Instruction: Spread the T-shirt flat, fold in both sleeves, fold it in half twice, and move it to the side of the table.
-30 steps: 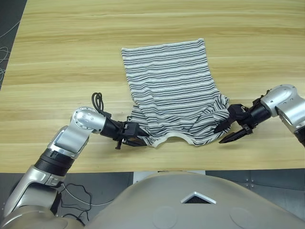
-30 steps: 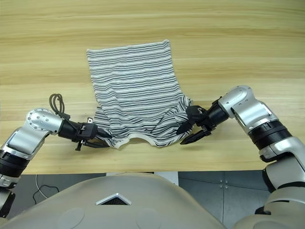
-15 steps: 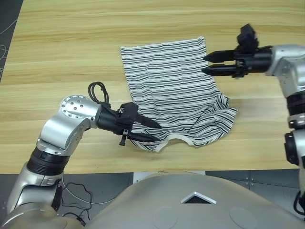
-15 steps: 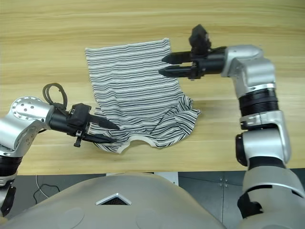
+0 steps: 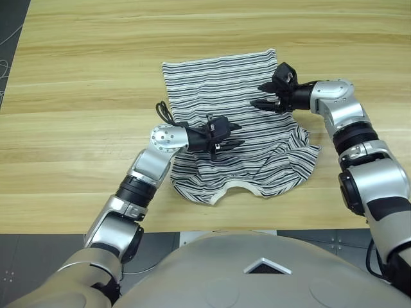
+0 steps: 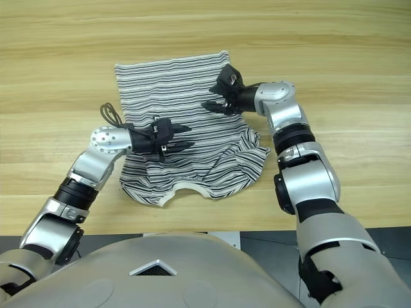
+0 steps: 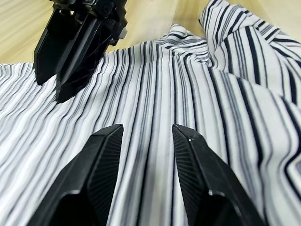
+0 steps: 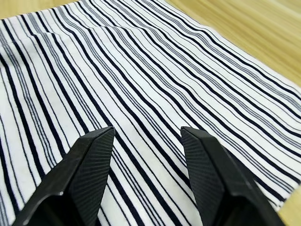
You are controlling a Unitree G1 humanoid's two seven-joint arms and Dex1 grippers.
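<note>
Nearest the robot is the neck opening (image 5: 239, 187) of the black-and-white striped T-shirt (image 5: 253, 151), which lies face down or face up, I cannot tell which, on the wooden table (image 5: 83, 77). Beside that opening, at the T-shirt's near right corner, the sleeve (image 5: 302, 151) is bunched into loose ridges and folds. The rest of the cloth lies fairly flat.

A little farther in, the left gripper (image 5: 236, 135) hangs over the T-shirt's middle, reaching in from its left edge and pointing toward its right side. Its two fingers are spread apart with nothing between them. In the left wrist view the same gripper (image 7: 147, 136) sits low above the stripes; whether the fingertips touch the cloth cannot be told.

Farther still, the right gripper (image 5: 257, 96) is over the T-shirt's right part, just inside its right edge, and points toward the left gripper. The two are near each other but apart. Its fingers are also spread and hold nothing, as the right wrist view shows (image 8: 146, 134), with flat striped cloth beneath them.

Farthest from the robot, the hem (image 5: 218, 59) runs as a nearly straight edge.
</note>
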